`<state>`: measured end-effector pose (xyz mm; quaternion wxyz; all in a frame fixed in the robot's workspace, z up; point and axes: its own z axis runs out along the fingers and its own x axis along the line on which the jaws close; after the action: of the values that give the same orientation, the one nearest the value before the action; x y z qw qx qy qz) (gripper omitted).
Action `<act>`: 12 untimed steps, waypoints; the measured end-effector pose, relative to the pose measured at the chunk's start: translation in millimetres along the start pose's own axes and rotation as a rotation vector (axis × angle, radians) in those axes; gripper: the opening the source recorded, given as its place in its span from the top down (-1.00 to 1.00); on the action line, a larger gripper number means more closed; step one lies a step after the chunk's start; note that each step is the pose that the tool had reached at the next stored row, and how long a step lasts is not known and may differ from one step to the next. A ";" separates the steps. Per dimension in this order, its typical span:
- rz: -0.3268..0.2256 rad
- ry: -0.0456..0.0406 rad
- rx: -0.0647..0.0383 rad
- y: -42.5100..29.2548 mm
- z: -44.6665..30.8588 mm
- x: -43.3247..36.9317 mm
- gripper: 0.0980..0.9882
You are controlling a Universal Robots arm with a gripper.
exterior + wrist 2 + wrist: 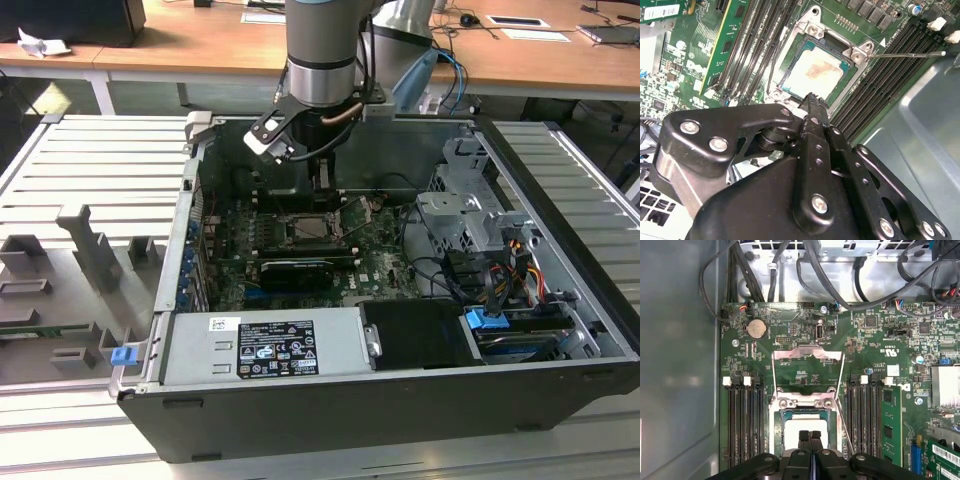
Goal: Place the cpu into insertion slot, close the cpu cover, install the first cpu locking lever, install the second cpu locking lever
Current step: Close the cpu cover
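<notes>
The cpu [790,432] lies flat in the insertion slot [774,435], its pale face [815,70] showing in both wrist views inside the silver rim [860,52]. The cpu cover [807,353] is swung open, away from the slot, and the board shows through its window. A thin locking lever [905,54] sticks out sideways from the slot's corner, unlatched. My gripper [810,436] is shut with nothing seen between its black fingers. Its tips [812,98] hang just over the chip's near edge. In the exterior view the gripper [322,185] reaches down into the open computer case toward the slot [315,228].
Long black memory slots [742,425] flank the socket on both sides, one holding a green memory stick [888,422]. Cables [805,265] run along the board's far edge. The case wall [680,365], power supply [265,345] and drive cage [470,225] hem in the board.
</notes>
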<state>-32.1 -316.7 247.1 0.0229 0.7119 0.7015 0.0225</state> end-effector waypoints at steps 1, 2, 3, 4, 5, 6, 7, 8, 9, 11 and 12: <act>0.000 0.0000 0.000 1.6 0.1 0.0 0.98; 0.000 0.0000 0.000 4.3 0.3 0.0 0.98; 0.000 -0.0002 0.000 5.9 -0.3 0.0 0.98; 0.000 -0.0006 0.000 6.7 -1.6 0.1 0.98; 0.000 -0.0018 0.000 6.9 -3.8 0.1 0.98; 0.000 -0.0030 0.000 7.3 -5.1 0.1 0.98; 0.000 -0.0043 0.000 8.3 -6.0 0.1 0.98; 0.000 -0.0045 0.000 10.1 -6.0 0.2 0.98; 0.000 -0.0045 0.000 13.1 -5.9 0.2 0.98; 0.000 -0.0047 0.000 20.1 -6.3 0.2 0.98; 0.000 -0.0046 0.000 21.6 -9.9 0.3 0.98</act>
<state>-11.2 -316.7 258.3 0.0245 0.7118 0.7016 0.0209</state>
